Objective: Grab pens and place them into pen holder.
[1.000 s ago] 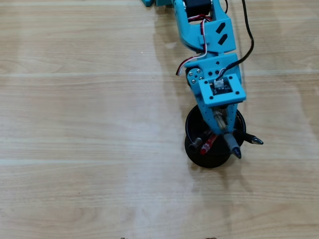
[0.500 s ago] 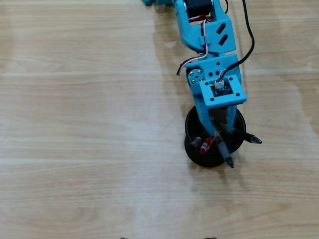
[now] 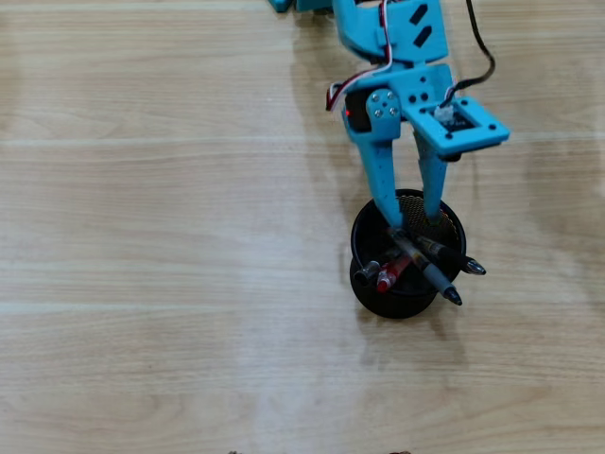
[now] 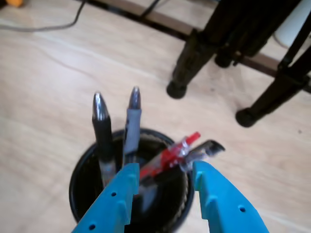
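Note:
A black mesh pen holder (image 3: 397,307) stands on the wooden table, lower right of centre in the overhead view. Several pens stand in it: a black pen (image 3: 430,274) and a dark grey pen (image 3: 452,257) lean out to the lower right, and a red pen (image 3: 389,277) lies inside. My blue gripper (image 3: 414,222) hangs over the holder's far rim, open, its fingertips above the rim. In the wrist view the gripper (image 4: 165,170) is open above the holder (image 4: 77,179), with the black pen (image 4: 102,131), grey pen (image 4: 132,121) and red pen (image 4: 170,156) sticking up. No pen is clamped between the fingers.
The arm's body (image 3: 397,57) and a black cable (image 3: 477,43) come in from the top edge. In the wrist view, black stand legs (image 4: 187,68) and another foot (image 4: 250,116) stand on the surface beyond the holder, with a cable (image 4: 48,26) at upper left.

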